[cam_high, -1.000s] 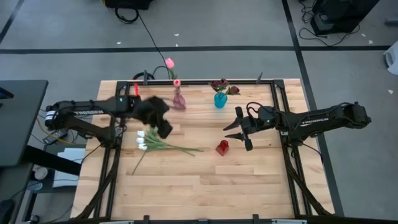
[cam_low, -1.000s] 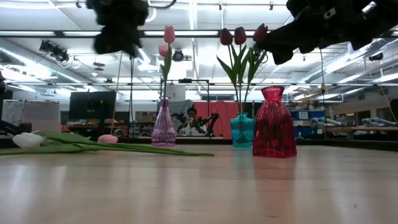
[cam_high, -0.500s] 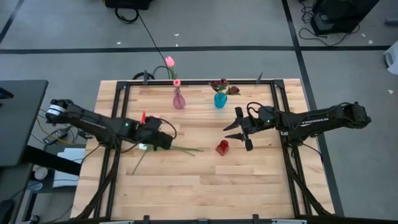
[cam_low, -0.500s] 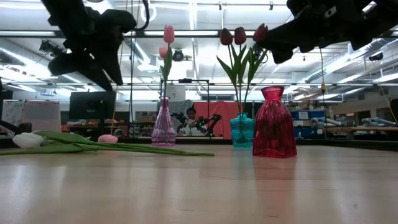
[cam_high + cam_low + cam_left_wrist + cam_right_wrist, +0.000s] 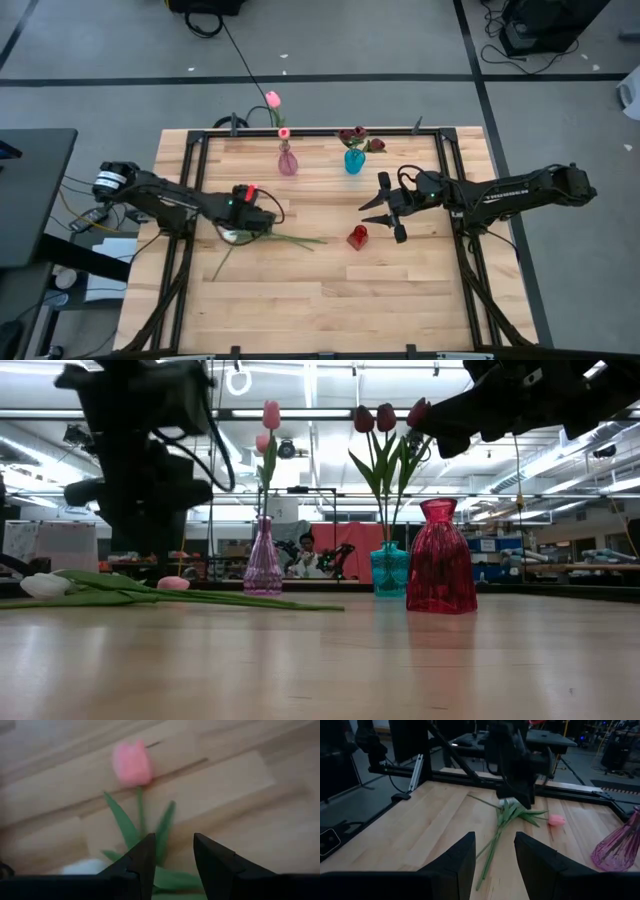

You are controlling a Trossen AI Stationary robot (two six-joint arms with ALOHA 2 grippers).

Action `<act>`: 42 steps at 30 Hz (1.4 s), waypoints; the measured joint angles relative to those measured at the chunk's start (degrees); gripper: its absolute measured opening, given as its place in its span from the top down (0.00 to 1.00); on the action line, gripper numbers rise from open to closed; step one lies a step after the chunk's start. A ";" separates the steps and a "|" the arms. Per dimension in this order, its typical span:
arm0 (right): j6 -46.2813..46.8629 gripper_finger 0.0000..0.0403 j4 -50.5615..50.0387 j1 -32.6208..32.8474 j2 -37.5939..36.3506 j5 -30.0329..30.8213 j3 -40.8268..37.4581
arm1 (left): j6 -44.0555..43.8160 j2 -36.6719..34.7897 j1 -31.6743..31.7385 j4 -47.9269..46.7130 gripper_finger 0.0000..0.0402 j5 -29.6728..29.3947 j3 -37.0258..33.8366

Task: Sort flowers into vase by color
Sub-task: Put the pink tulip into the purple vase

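**A:** ok where's everything sitting right now?

**B:** Loose flowers are lying flat on the wooden table, left of centre in the high view, stems trailing toward the middle. Low view has a white bud at the far left and a pink bud just right of it. The left gripper is down right over the heads of that bunch. Its wrist cam shows its fingers spread with a gap, nothing between them, pink bud just ahead.

**A:** and the right one?

**B:** Right gripper hangs in the right-centre of the high view, just above the red vase in frame, fingers apart and empty.

**A:** vases?

**B:** Three. Pink vase at top centre with pink tulips in it, teal vase just right of it with dark red tulips, and the red vase lower down, with no flowers showing above its neck in the low view.
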 joint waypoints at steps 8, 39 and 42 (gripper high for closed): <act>0.00 0.63 0.09 0.00 0.00 -0.11 0.00 | 9.24 3.98 7.26 1.07 0.66 2.15 0.00; -1.07 0.63 0.04 0.00 0.09 -0.12 0.00 | 31.47 3.82 20.46 15.33 0.97 14.76 -2.40; -1.03 0.63 0.06 0.00 0.09 0.15 0.00 | 36.32 2.79 20.18 17.44 0.97 12.04 0.62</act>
